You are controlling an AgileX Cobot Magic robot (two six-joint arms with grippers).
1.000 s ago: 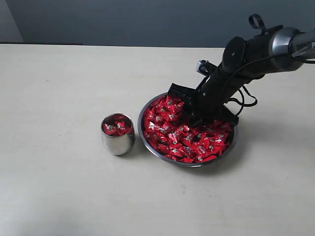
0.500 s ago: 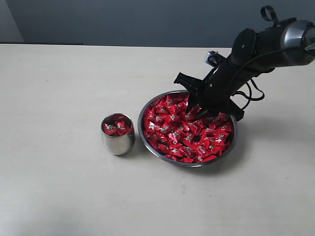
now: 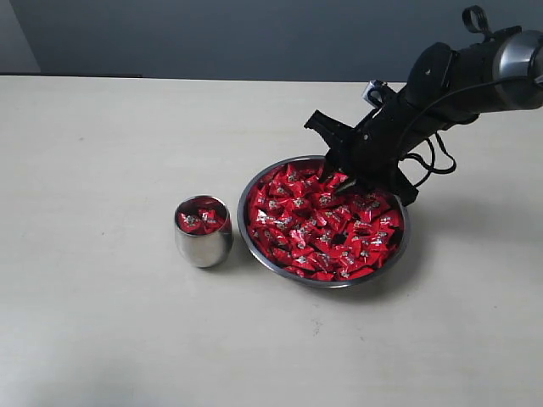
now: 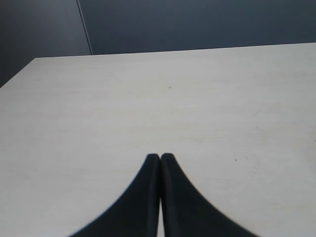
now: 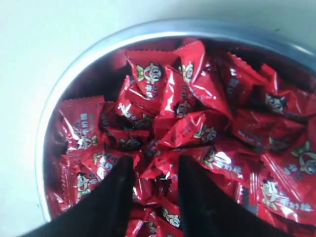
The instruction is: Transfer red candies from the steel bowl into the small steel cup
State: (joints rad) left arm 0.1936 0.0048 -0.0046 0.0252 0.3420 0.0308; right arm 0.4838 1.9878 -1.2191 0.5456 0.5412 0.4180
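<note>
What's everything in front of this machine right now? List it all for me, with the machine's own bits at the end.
red candies: many, shiny red; most heaped in the steel bowl, some in the small steel cup
steel bowl: one, silver; on the table, right of centre
small steel cup: one, silver; just left of the bowl
table: one, pale beige; under everything
wall: one, dark grey-blue; behind the table
right claw: one, black; over the bowl's far side, candies between its tips, grip unclear
left claw: one, black; shut, over bare table
</note>
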